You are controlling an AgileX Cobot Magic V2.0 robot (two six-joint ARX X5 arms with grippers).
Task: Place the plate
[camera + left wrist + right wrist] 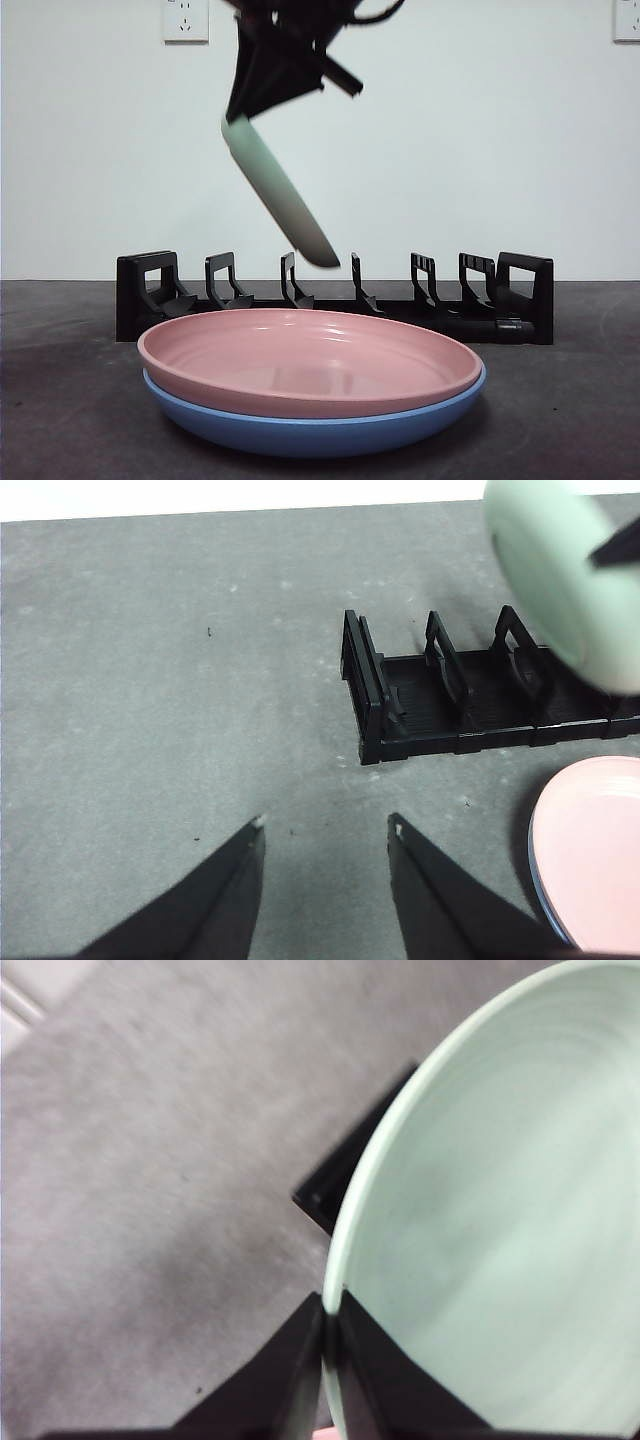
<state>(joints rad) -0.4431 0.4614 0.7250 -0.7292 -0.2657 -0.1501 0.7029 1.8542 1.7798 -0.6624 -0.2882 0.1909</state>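
Pinching the green plate (pixel 280 195) by its rim above the rack (pixel 335 297), the right gripper (pixel 330 1325) has yet to slot it; left gripper (pixel 325 832) waits spread, empty.

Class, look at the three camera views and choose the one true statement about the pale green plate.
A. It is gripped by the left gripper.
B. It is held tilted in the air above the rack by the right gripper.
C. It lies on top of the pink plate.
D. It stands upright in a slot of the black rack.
B: the right gripper clamps the rim of the pale green plate, which hangs tilted above the black rack, clear of the pink plate.
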